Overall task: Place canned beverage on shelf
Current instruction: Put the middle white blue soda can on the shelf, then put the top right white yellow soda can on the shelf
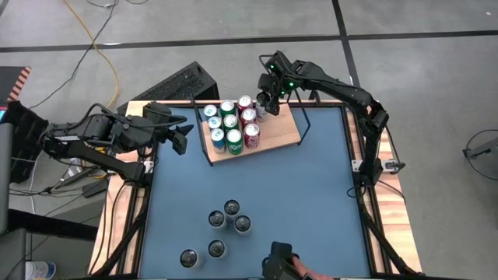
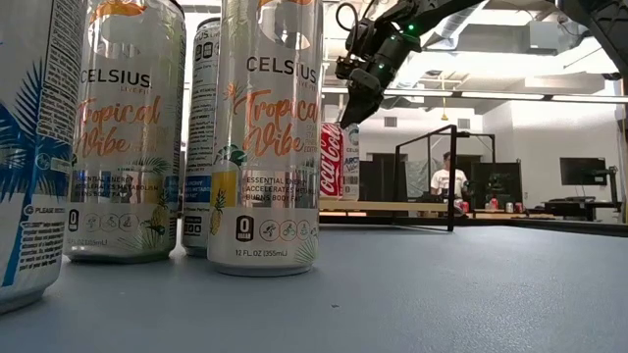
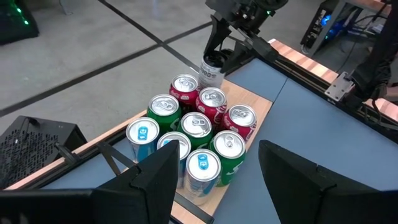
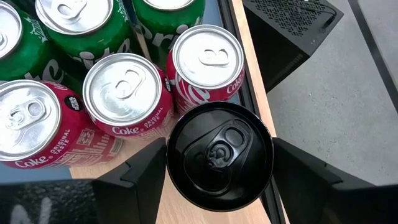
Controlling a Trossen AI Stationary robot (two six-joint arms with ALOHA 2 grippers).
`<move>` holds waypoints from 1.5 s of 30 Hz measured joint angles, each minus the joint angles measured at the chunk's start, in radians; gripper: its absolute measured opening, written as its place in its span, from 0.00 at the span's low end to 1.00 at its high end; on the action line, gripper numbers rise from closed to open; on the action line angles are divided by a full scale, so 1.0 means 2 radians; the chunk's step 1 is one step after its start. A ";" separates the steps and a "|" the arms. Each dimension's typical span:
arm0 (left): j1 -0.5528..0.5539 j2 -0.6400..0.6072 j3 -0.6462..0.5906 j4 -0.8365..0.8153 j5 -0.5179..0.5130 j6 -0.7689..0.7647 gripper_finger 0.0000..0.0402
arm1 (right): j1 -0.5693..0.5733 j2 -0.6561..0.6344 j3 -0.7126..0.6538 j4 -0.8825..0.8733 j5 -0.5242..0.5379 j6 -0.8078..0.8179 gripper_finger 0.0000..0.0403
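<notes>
The shelf (image 1: 284, 132), a light-wood board in a black wire frame, lies at the table's far middle with several blue, green and red cans (image 3: 198, 124) standing packed on its left half. At the far edge of the shelf, behind the red cans, a pale can with a black top (image 4: 219, 155) stands upright with my right gripper (image 1: 264, 103) shut on it. My left gripper (image 1: 185, 134) hovers open above the table just left of the shelf, holding nothing. My right gripper pinches the black-topped can between its two fingers, one finger (image 4: 140, 180) on each side of the can's upper wall (image 3: 211, 62). The fingers slant down from the far right. The can is upright, and its base seems to rest on the board beside a red can (image 4: 208, 59).
Several loose tall cans (image 1: 229, 222) stand on the blue tabletop near the front edge and loom large in the low view (image 2: 265, 137). The right half of the shelf board is bare wood. A black box (image 1: 183, 84) sits beyond the table's far edge. A person (image 2: 449, 178) sits far off in the room.
</notes>
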 joint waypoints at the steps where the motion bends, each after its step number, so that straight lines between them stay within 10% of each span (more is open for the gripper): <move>1: 0.000 0.000 0.000 0.000 -0.001 0.000 0.51 | 0.000 0.000 0.000 0.000 0.000 0.000 0.65; 45: 0.000 0.000 0.000 0.000 -0.002 0.000 0.51 | 0.033 -0.002 0.002 0.040 0.068 -0.079 0.65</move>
